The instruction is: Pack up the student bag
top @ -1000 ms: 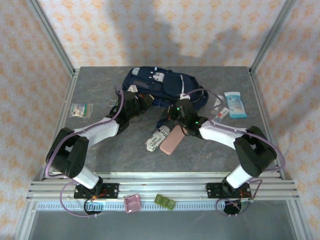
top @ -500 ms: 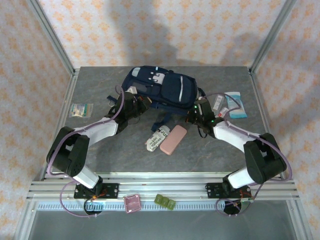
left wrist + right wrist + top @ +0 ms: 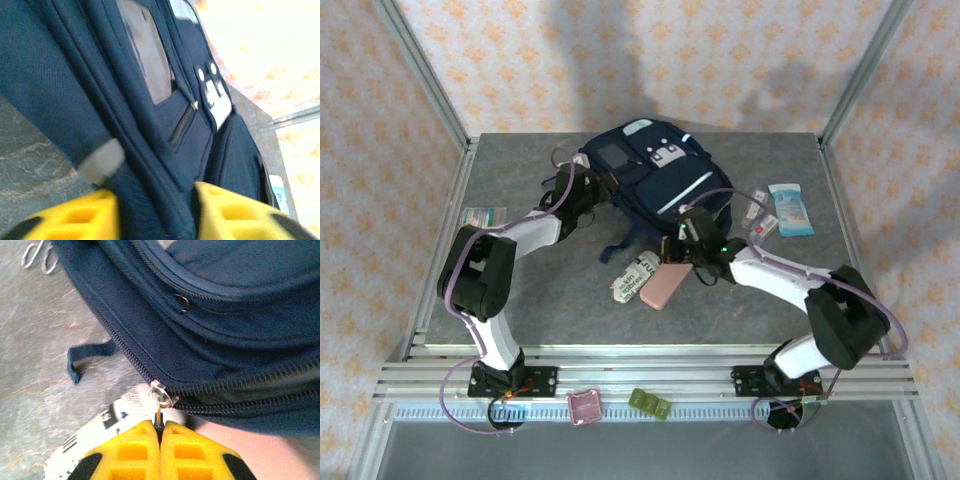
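Just changed: the student bag point(image 3: 650, 175) has been swung round at the back of the table point(image 3: 540, 300). The left gripper point(image 3: 155, 200) still grips the bag, its jaws apart with a fold of bag fabric lying between them.
Right gripper point(image 3: 160, 427): kept pinched shut on the zipper pull point(image 3: 161, 394) at the bag's near edge.
Meaning for the task: the left hold appears to be kept while the zip is readied; nothing is judged packed yet.
Bag location: back centre of the table, pale front patch facing up.
Materials: soft, folding navy weave; coarse zip teeth; small metal pull; mottled grey tabletop.
Left outside: a smooth, rounded pink case point(image 3: 662, 284) and a white printed packet point(image 3: 632, 280), near the bag.
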